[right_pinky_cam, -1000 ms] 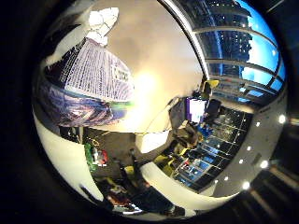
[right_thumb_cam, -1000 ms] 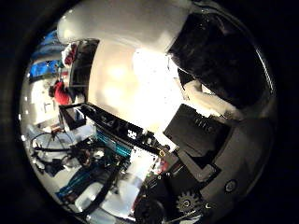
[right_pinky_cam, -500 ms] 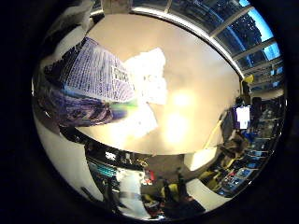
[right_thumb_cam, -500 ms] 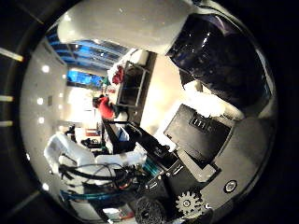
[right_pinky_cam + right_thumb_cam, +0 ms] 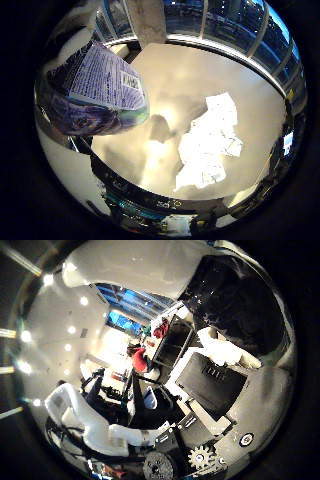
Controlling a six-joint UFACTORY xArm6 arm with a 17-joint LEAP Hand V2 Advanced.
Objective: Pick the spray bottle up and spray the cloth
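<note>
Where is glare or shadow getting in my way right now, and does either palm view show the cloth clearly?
Little finger side view: the white cloth lies plainly visible on the table, with a bright glare patch beside it and the spray bottle casting a dark shadow on the tabletop. Thumb side view: ceiling lights flare, the hand blocks much, and no cloth shows.

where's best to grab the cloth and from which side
Take the cloth by one of the raised creases near its middle, coming straight down from above. It lies crumpled but spread low on the table, so its edges probably sit too flat to get under, while the creases offer something to pinch.
</note>
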